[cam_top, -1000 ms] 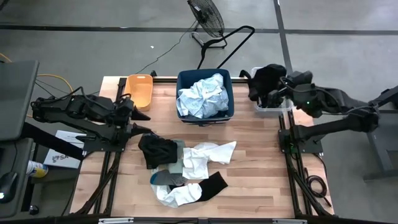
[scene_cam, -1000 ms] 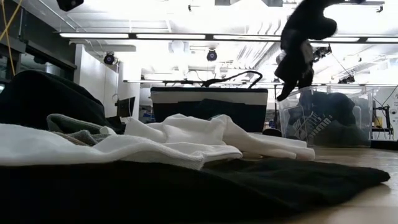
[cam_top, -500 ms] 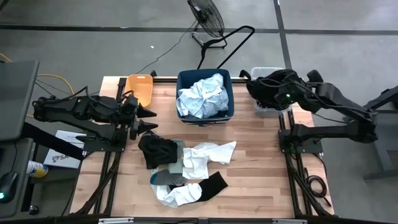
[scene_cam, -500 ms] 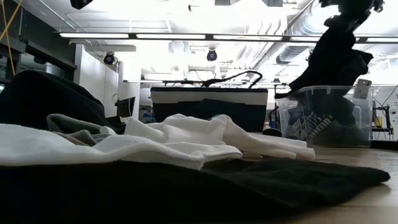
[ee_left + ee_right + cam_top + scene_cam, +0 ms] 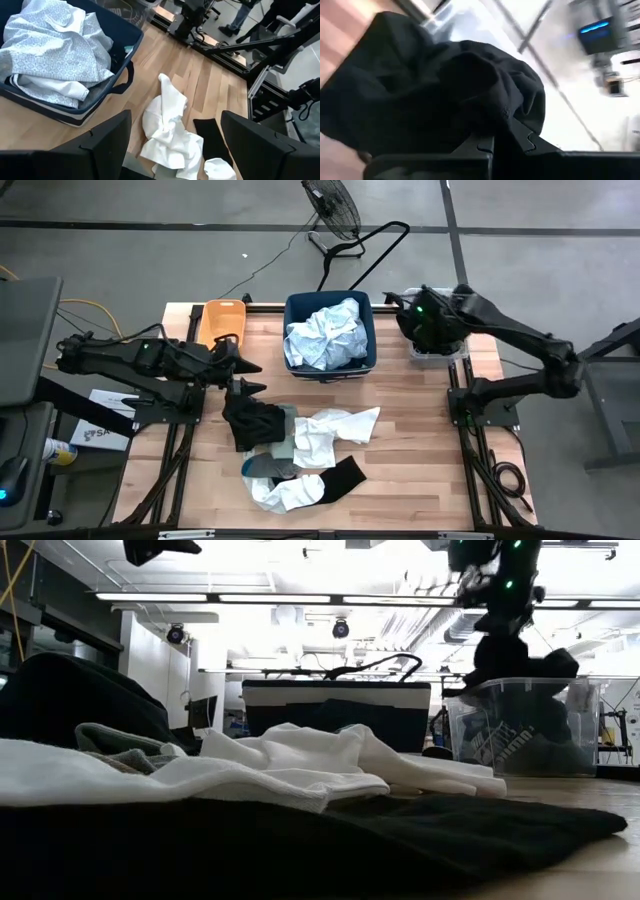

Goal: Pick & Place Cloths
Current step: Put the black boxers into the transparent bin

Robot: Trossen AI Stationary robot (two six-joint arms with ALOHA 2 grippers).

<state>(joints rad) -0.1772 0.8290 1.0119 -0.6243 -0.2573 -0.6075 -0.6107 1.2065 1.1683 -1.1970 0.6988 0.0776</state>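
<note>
Partway through, by the look of things. Right tool (image 5: 428, 330) clenched on a black garment (image 5: 435, 100), lowered over the clear bin (image 5: 437, 356) at the tabletop's (image 5: 420, 460) far right corner, not yet let go. Pale patterned cloth (image 5: 325, 335) already lying in the navy bin (image 5: 368, 330); orange bin (image 5: 224, 320) apparently empty. Left tool (image 5: 243, 375) spread wide, grasping nothing, poised high up near the remaining pile: black cloth (image 5: 252, 420), white cloth (image 5: 330, 435), a black sock (image 5: 340, 475) still to sort.
</note>
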